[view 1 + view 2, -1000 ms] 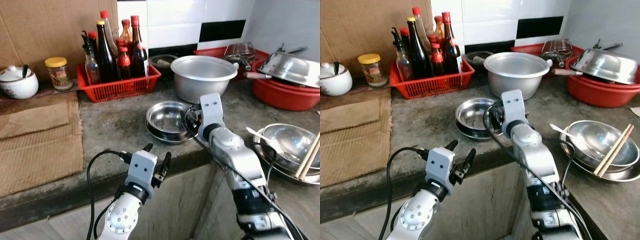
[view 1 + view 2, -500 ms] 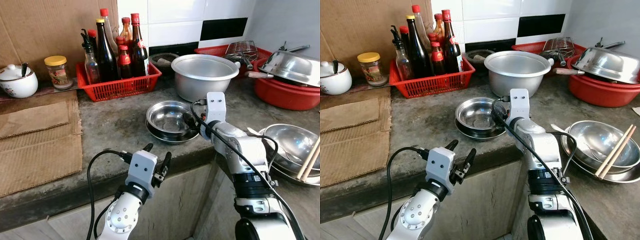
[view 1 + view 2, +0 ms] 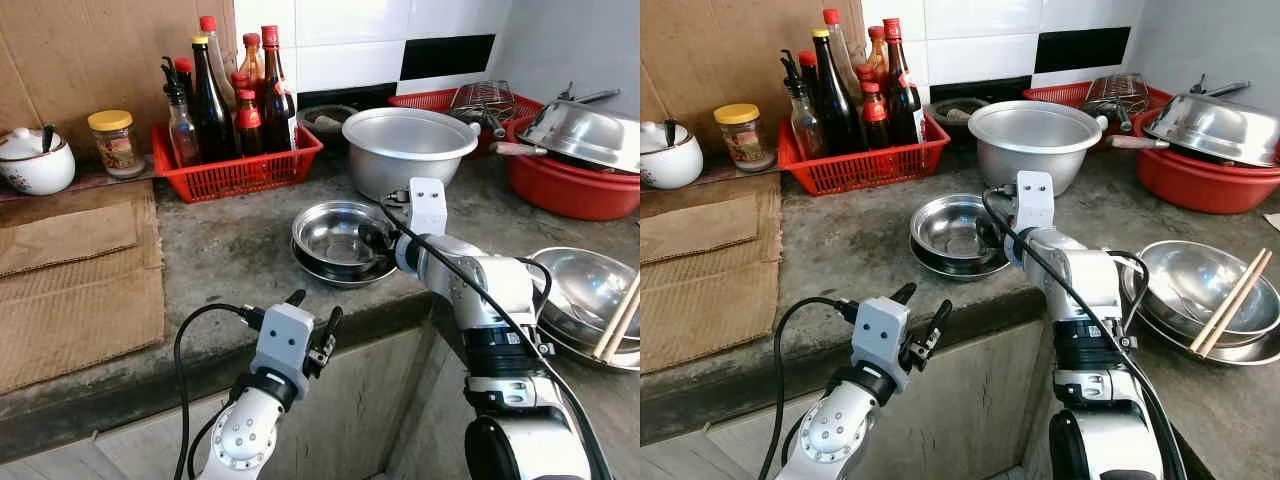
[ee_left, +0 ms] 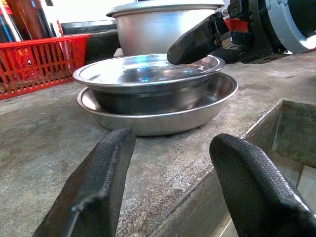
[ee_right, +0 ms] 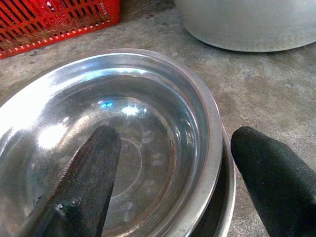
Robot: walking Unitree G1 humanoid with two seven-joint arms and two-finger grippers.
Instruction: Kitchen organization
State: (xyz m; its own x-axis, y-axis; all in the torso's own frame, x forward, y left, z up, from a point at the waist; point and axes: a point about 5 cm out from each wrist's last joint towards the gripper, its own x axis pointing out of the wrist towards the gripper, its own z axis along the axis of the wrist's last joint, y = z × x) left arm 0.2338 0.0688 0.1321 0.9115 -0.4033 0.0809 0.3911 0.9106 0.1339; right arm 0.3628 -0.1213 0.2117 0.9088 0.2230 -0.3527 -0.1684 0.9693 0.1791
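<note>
Near the front edge of the rough grey concrete counter (image 3: 230, 250), two round steel bowls (image 3: 335, 238) sit nested, the smaller, deeper one inside a wider, shallower one, both shiny with thin rolled rims. The right gripper (image 5: 170, 185) is at the bowls' right side with its two black textured fingers spread apart: one finger (image 5: 84, 182) reaches down into the inner bowl, the other (image 5: 274, 180) stays outside the rims, so the rim edge runs between them (I cannot tell whether either finger touches the metal). The left gripper (image 3: 312, 320) hangs over the counter edge, just above its top surface, pointing toward the bowls, its padded fingers (image 4: 98, 182) open and holding nothing.

Behind the bowls stands a large dull aluminium pot (image 3: 408, 150) with a wide rim. To its left, a red plastic mesh basket (image 3: 240, 170) holds tall dark glass bottles (image 3: 212, 100) with red and yellow caps. Further left are a yellow-lidded glass jar (image 3: 113, 143) and a white ceramic lidded pot (image 3: 35, 165); flat brown cardboard (image 3: 75, 280) lies on the counter before them. On the right, a red plastic basin (image 3: 570, 185) carries an upturned steel pan, and more steel bowls (image 3: 590, 290) hold wooden chopsticks (image 3: 618, 318).
</note>
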